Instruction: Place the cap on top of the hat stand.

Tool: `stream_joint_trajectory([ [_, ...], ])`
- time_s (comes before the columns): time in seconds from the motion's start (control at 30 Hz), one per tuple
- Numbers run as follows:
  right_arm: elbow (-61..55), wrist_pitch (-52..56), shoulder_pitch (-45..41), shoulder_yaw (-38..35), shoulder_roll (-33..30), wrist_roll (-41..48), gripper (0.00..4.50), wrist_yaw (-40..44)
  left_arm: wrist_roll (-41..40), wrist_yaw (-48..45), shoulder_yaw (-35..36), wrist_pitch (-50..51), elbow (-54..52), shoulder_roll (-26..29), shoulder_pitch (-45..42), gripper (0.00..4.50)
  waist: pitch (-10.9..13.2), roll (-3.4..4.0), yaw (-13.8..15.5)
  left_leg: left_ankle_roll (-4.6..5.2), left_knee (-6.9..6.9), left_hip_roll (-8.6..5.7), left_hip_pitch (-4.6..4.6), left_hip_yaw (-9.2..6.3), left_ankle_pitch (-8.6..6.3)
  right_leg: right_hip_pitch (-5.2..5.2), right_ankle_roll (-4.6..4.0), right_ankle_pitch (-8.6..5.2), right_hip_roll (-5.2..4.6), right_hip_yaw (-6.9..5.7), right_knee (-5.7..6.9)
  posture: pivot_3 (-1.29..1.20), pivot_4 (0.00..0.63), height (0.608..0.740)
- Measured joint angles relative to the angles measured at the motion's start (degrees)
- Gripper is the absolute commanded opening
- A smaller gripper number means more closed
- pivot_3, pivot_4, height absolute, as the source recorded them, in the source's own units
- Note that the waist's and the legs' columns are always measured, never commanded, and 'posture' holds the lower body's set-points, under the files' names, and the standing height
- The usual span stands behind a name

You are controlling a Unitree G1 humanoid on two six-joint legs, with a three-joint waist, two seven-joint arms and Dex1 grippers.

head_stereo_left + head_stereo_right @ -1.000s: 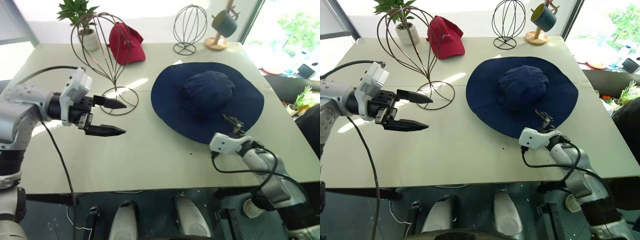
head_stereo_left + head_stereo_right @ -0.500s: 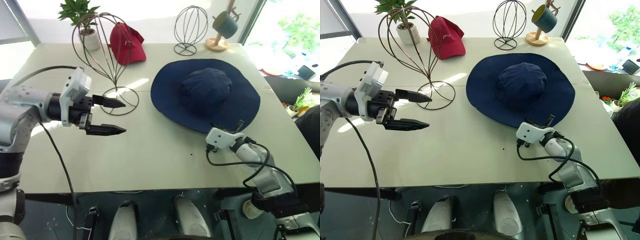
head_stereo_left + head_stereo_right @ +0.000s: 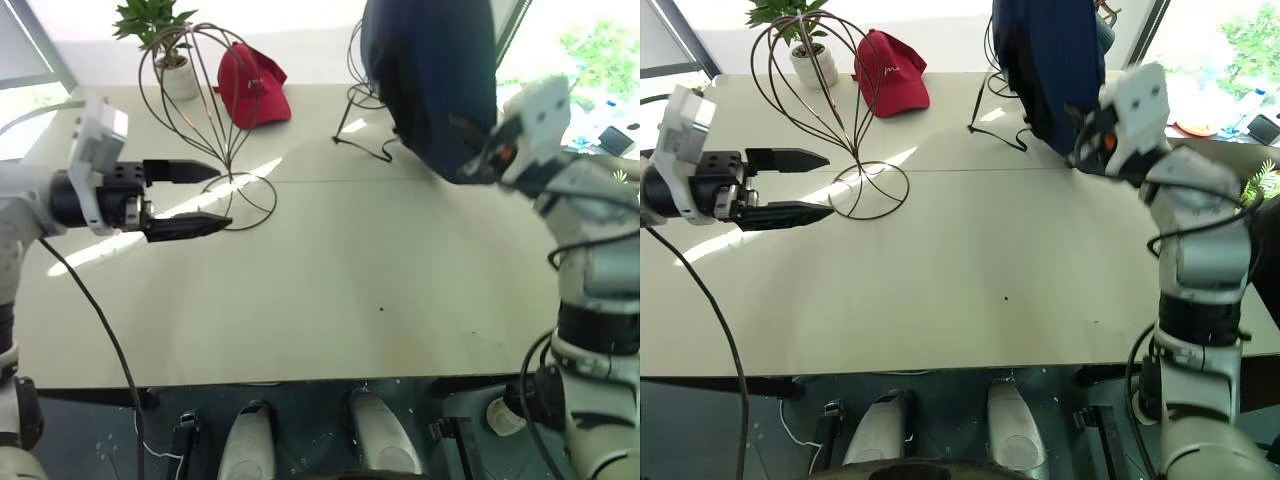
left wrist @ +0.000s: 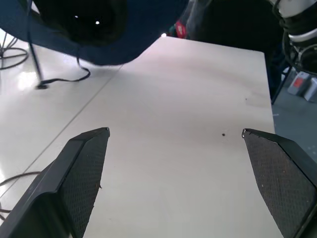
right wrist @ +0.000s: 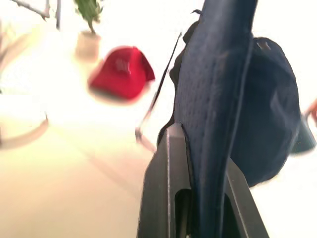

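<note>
A: Claws first. What has the right claw [image 5: 198, 198] got?

B: Its two fingers are pinched on the brim of the cap [image 3: 430, 80], which hangs edge-on in the air over the far right of the tabletop [image 3: 330, 290], up at about one o'clock. The brim runs upright between the fingers in the right wrist view, with the soft crown bulging to one side. A thin dark cord [image 3: 362, 145] trails from the cap down onto the tabletop.

A: And the left claw [image 3: 195, 198]?

B: Spread wide, holding nothing, pointing level across the tabletop at about nine o'clock. Both fingertips are well above the height of the ring base of the hat stand [image 3: 205, 90].

A: Where is that stand?

B: Upright at about eleven o'clock, its balloon-shaped wire head bare and leaning slightly, well apart from the cap.

A: Anything else back there?

B: A red cap [image 3: 252, 85] lies on the tabletop just behind the stand, with a potted plant [image 3: 165, 45] at the far left corner. A smaller wire stand [image 3: 990, 60] sits behind the hanging cap, mostly hidden by it.
</note>
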Motion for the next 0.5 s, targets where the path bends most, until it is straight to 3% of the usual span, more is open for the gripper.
stream_joint_trajectory([
  [0.27, 31.13, -21.61, -27.28, 12.24, 4.60, -7.76, 0.06, 2.95, -2.22, 4.04, 15.46, 2.33, 4.57, 6.08, 3.99, 4.50, 0.10, 0.14, -1.19, 0.01, -0.15, 0.00, -0.04, 0.03, -0.01, -0.10, 0.08, 0.04, -0.03, -0.01, -0.02, 0.00, 0.150, 0.740],
  [0.5, 49.35, -46.87, -35.54, 22.90, 11.00, -18.16, 0.06, 3.96, -0.32, 3.91, 27.89, 2.68, 8.19, 11.83, 11.64, 4.50, 0.11, 0.14, -2.30, 0.01, -0.34, 0.00, -0.05, 0.05, -0.01, -0.18, 0.20, 0.11, -0.06, -0.02, -0.03, 0.00, 0.150, 0.740],
])
